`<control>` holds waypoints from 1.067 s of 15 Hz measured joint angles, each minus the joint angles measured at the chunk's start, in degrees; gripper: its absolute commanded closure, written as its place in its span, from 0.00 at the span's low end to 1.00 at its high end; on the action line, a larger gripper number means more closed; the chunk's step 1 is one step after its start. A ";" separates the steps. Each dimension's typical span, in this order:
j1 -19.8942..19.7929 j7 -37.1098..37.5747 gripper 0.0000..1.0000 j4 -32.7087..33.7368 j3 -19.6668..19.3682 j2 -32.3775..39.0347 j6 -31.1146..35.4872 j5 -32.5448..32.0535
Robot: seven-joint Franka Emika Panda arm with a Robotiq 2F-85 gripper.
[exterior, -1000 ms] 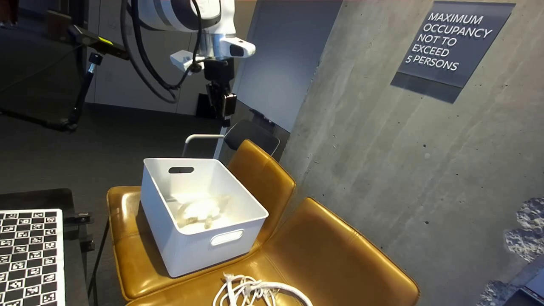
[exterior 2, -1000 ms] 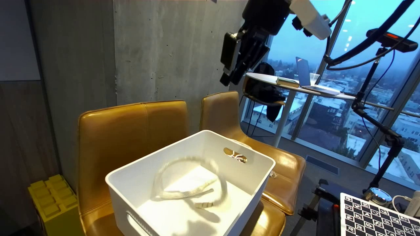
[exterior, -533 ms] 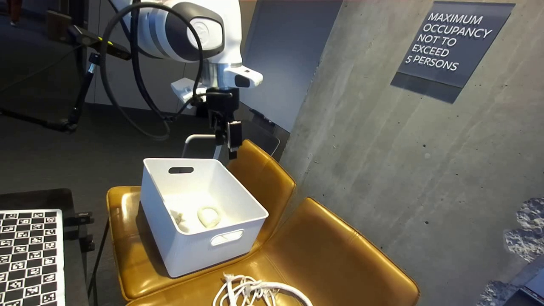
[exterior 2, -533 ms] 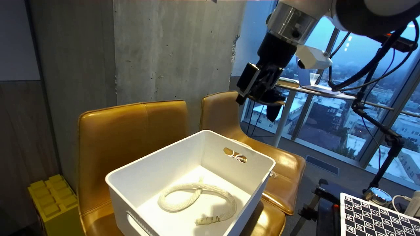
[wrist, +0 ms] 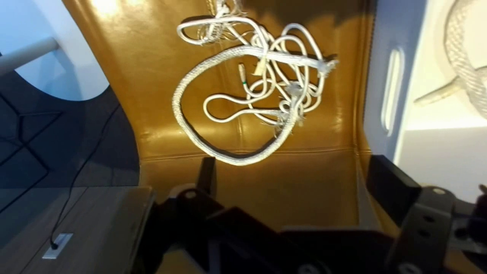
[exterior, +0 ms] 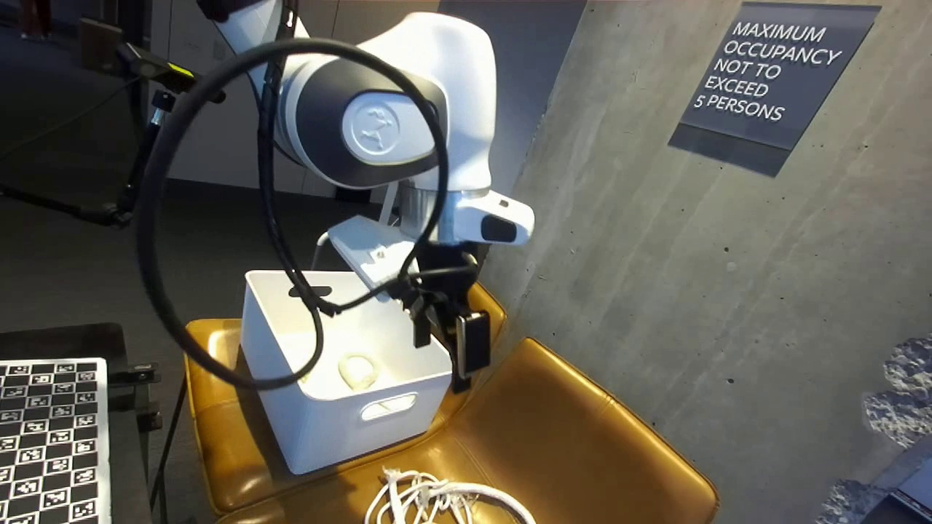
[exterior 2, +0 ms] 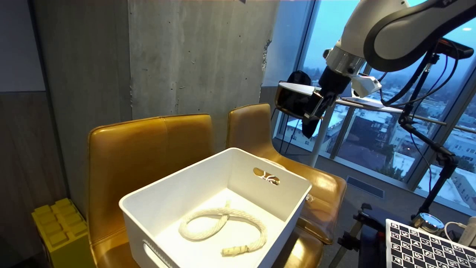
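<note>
1. A white bin [exterior: 368, 437] is sitting partly hidden in an exterior view, with the robot's looping black cable [exterior: 148, 240] and its gripper [exterior: 442, 359] crossing in front.
2. A pale rope [exterior 2: 224, 217] is lying curled on the bin's floor; the bin's wall is masking much of it in an exterior view, and the frame is cutting it off in the wrist view.
3. A tangle of white ropes [wrist: 281, 57] is resting on the seat of a tan leather chair [exterior: 575, 437], showing only in part in both exterior views: cropped by the frame, or glimpsed through an opening in the bin.
4. A matching chair [exterior 2: 150, 149] is supporting the bin alongside; a concrete wall [exterior: 619, 291] is rising behind, bearing an occupancy sign [exterior: 775, 80], while tall windows [exterior 2: 323, 37] are glowing blue beyond a table [exterior 2: 297, 88].
5. The arm [exterior: 466, 102] is running out of frame at the top, its wrist pointing downward.
6. The gripper is hanging above the rope-strewn chair, its jaws spread wide and empty, brown leather showing between its fingers [wrist: 207, 175]; its nearness to the bin's rim is hard to judge.
</note>
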 measured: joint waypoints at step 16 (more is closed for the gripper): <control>-12.86 -28.25 0.00 34.67 1.61 39.12 0.15 6.06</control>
